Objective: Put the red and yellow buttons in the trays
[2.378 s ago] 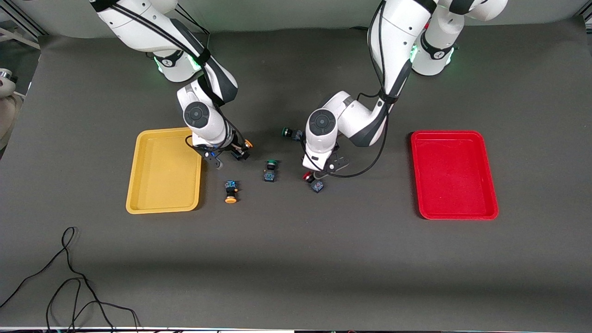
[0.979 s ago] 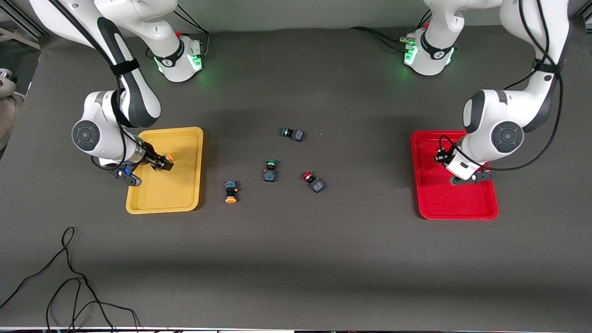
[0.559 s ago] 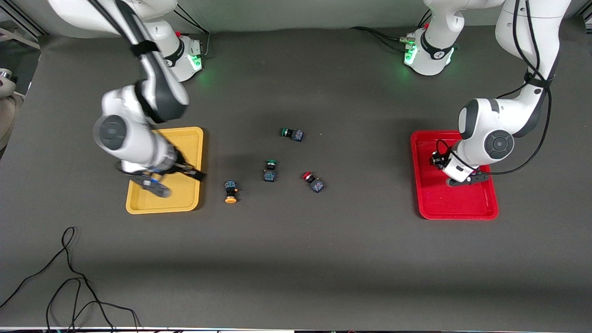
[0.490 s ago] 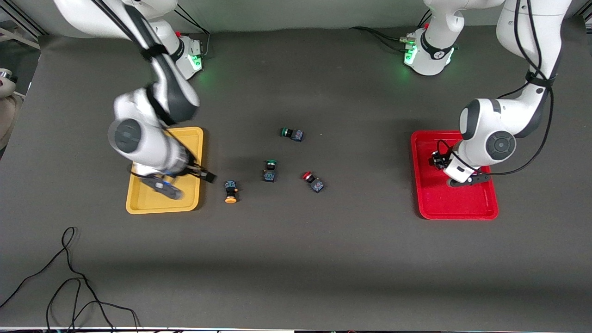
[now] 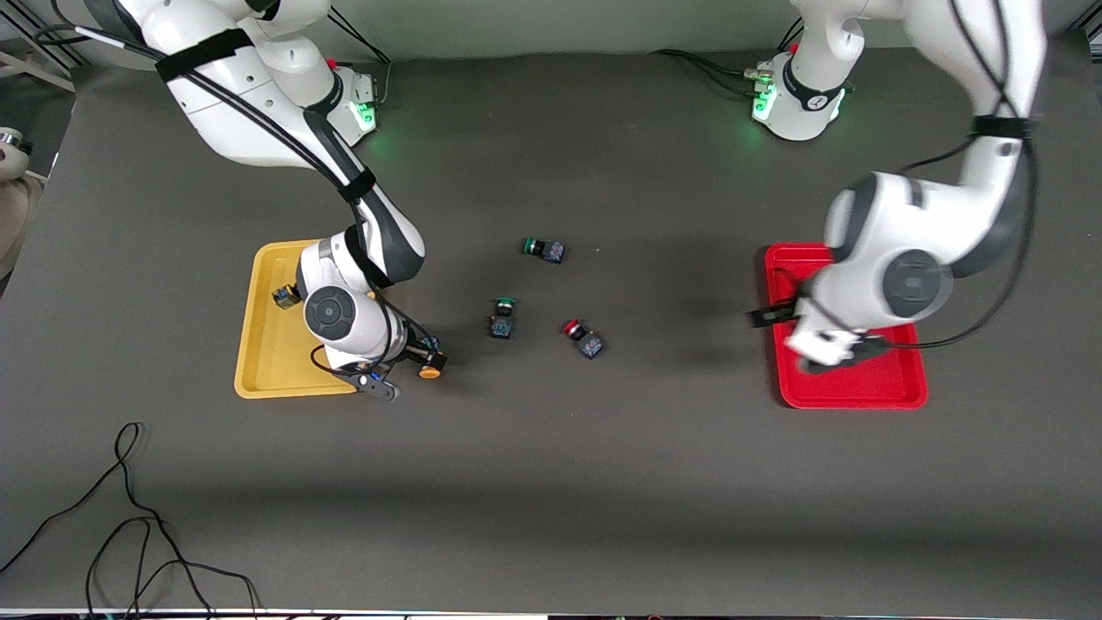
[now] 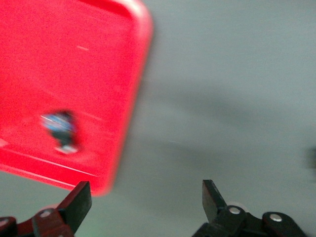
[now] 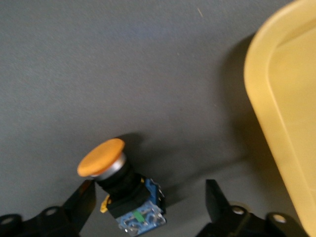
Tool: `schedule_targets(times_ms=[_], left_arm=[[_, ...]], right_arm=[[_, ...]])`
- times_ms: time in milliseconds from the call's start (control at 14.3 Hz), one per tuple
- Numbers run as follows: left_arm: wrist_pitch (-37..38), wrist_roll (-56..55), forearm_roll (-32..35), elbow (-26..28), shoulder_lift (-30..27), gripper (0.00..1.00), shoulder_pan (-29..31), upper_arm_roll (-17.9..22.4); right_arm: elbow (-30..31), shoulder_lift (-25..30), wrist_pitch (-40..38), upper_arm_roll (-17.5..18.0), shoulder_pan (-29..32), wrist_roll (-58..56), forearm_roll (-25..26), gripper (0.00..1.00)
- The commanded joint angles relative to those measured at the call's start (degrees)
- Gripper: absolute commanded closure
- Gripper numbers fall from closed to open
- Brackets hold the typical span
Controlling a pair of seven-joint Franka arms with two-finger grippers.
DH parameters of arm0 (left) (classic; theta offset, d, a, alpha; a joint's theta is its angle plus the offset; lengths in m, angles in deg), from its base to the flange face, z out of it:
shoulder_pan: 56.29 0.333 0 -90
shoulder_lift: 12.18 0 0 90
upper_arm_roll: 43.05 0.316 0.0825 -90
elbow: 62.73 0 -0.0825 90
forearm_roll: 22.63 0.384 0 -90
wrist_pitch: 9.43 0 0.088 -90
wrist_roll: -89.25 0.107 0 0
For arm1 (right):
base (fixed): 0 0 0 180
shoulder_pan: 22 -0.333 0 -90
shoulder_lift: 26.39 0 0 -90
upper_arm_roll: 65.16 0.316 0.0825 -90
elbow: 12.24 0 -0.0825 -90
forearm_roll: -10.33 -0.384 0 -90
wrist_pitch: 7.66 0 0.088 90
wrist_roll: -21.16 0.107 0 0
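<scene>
right gripper (image 7: 148, 207) moved over yellow button (image 7: 118, 185), spread, left gripper (image 6: 145, 205) spread beside red tray (image 6: 74, 74)

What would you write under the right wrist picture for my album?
Open right hand around a yellow button beside the yellow tray.

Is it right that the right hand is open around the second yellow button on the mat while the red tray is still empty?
Not quite: the red tray is not empty. The left wrist view shows a button lying in it. The rest holds: the right hand is open around the yellow button on the mat beside the yellow tray.
</scene>
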Motion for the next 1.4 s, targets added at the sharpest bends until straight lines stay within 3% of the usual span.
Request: schedule_targets(times_ms=[0,140,420,629,699,839,909,979,1049,1329], left_arm=[[2.1,-17.2,-2.6,-15.3,12.9,0.0,-8.1,0.6],[0.2,-26.1,-6.2,-21.9,19.9,0.0,-12.1,0.6],[-14.4,-30.4,-6.1,-22.9,27.0,0.0,-16.3,0.6],[-17.2,-31.5,-6.5,-22.9,29.4,0.01,-18.3,0.6],[-18.0,-32.0,-6.4,-22.9,29.6,0.02,-18.3,0.6],[-20.0,-32.7,-6.3,-22.9,30.5,0.05,-18.8,0.6],[-20.6,-32.9,-5.8,-22.7,30.6,0.17,-19.2,0.6],[-20.6,-32.6,-5.5,-22.0,30.6,0.51,-19.7,0.6],[-20.5,-32.9,-5.5,-21.6,30.4,0.98,-20.1,0.6],[-13.7,-32.3,-5.4,-20.7,27.5,1.0,-19.7,1.3]], right_arm=[[0.0,-1.4,4.6,0.9,-0.2,0.5,0.3,0.16],[0.5,-1.2,5.0,0.9,-0.1,0.4,0.3,0.34],[0.3,0.4,2.2,0.8,0.2,0.6,0.3,1.0],[-0.1,8.5,-9.2,-2.7,1.3,-2.9,0.3,1.0],[-0.2,11.4,-13.8,-5.3,1.3,-8.2,0.3,1.0],[0.9,14.3,-16.7,-13.6,1.4,-19.6,0.1,1.0],[1.4,14.0,-16.6,-16.3,1.4,-24.0,-1.2,1.0],[1.6,13.0,-15.8,-17.4,1.4,-26.1,-3.8,1.0],[1.9,11.4,-14.7,-17.7,1.9,-26.5,-4.9,1.0],[3.1,10.1,-11.8,-17.7,2.4,-27.1,-5.1,0.98]])
